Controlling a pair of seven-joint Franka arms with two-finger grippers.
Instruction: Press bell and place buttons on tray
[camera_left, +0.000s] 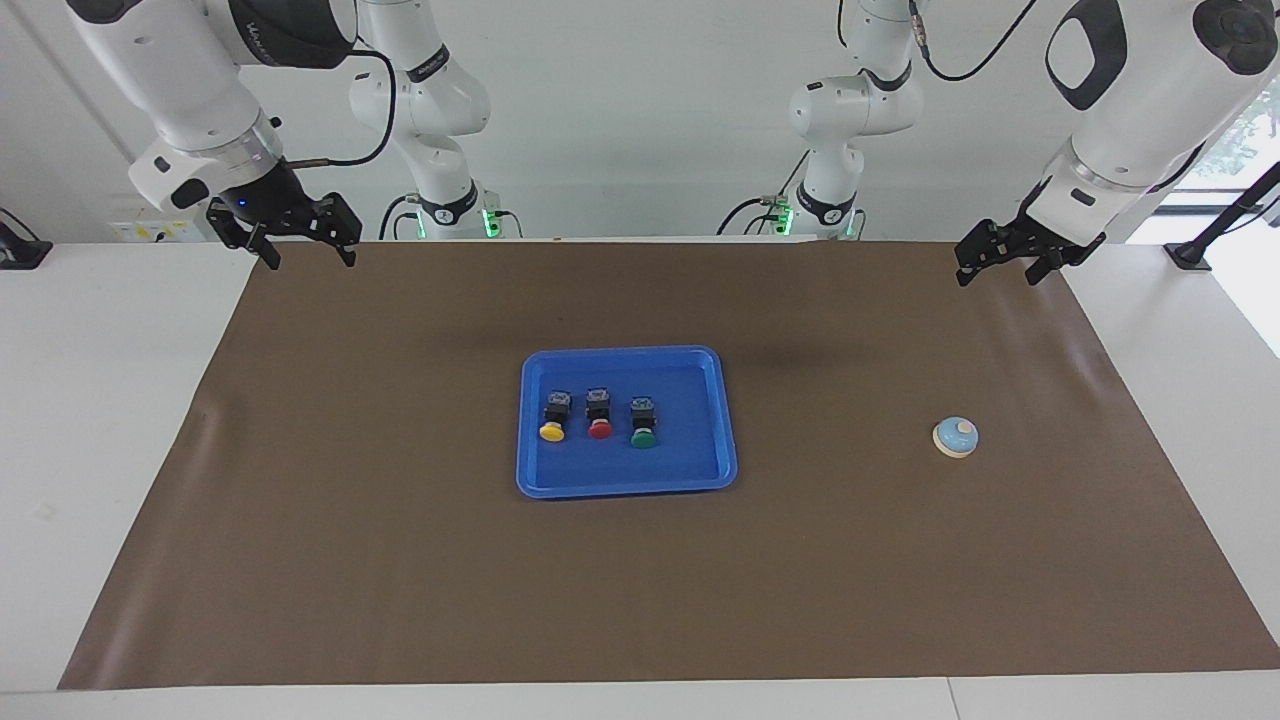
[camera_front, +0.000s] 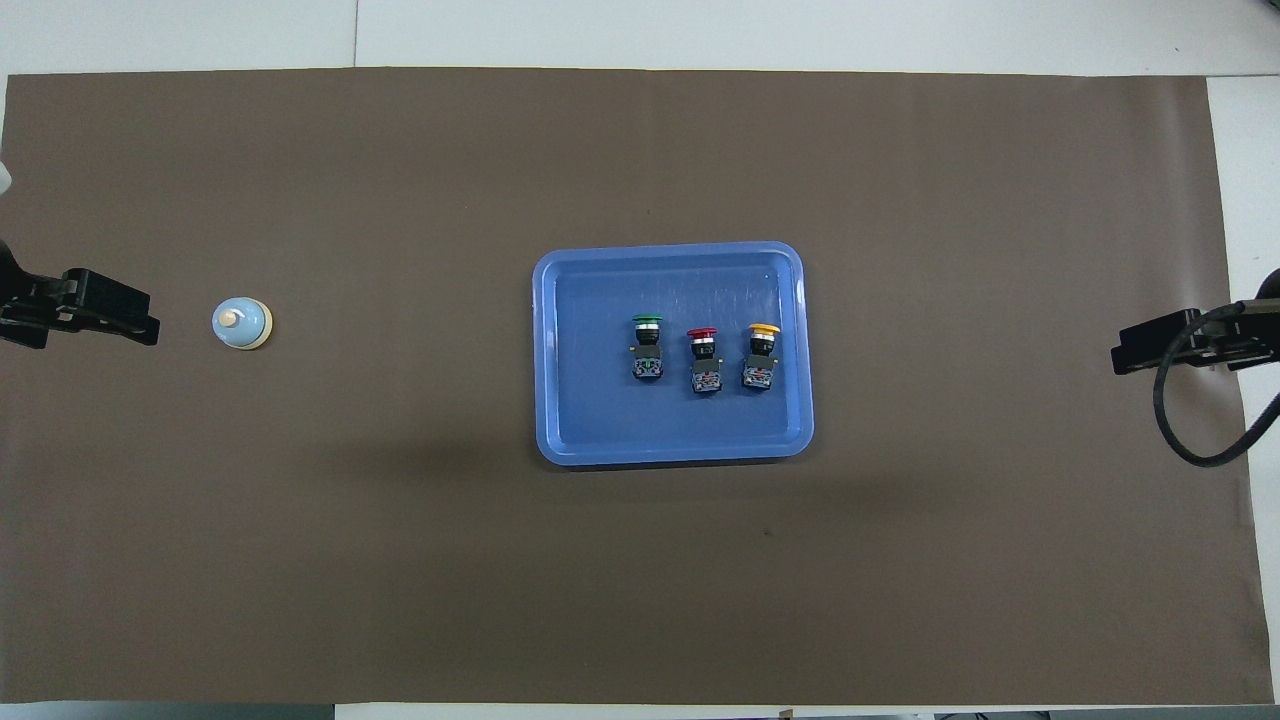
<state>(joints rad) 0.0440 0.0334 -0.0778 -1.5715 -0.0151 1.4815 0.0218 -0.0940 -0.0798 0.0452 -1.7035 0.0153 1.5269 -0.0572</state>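
Jaws of both arms stand apart and empty. Left gripper (camera_left: 992, 266) hangs over the mat about midway between front and back, at the left arm's end of the table; right gripper (camera_left: 301, 247) hangs likewise at the right arm's end, fingertips plainly spread; both are raised and well apart from everything on the table. Bell (camera_left: 956, 437), blue dome with cream knob, sits upright on the brown mat (camera_left: 400, 580) toward the left arm's end, with nothing touching it. Tray (camera_left: 720, 420), blue, lies at the mat's middle. Buttons, three, lie in a row inside the tray on their sides, caps pointing away from the robots: yellow button (camera_left: 553, 420) toward the right arm's end, red button (camera_left: 599, 415) between, green button (camera_left: 643, 424) toward the left arm's end. Step in hand, as judged: placing looks complete, with both arms parked clear; whether the bell has been pressed cannot be told. Next move, if any: left gripper down onto the bell's knob. Writing: lettering on the right arm's dark band is partly visible but not legible; no other labels can be read.
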